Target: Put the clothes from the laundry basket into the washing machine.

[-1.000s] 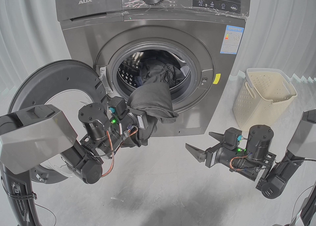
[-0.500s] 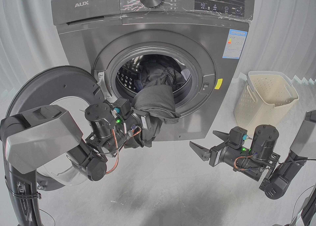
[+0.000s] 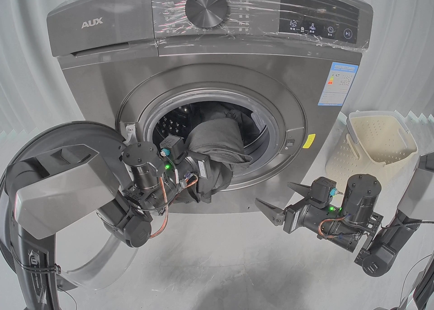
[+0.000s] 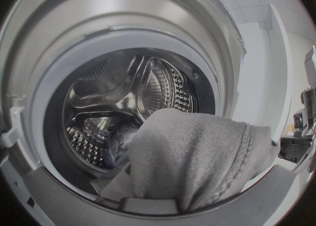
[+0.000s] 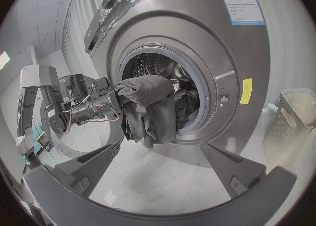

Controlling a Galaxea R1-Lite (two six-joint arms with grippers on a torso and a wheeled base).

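Head view: left gripper (image 3: pixel 205 173) clamped on dark garment (image 3: pixel 218 141) slung half across drum mouth (image 3: pixel 270 140), drum depth straight ahead; right gripper (image 3: pixel 275 193) agape, empty, farther off near laundry basket (image 3: pixel 357 162).

A pale pleated curtain (image 3: pixel 398 44) hangs at the back, above a smooth grey floor (image 3: pixel 217 270).

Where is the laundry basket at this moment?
In the head view the laundry basket stands on the floor on the robot's right, beside the right side of the washing machine and just beyond the right gripper.
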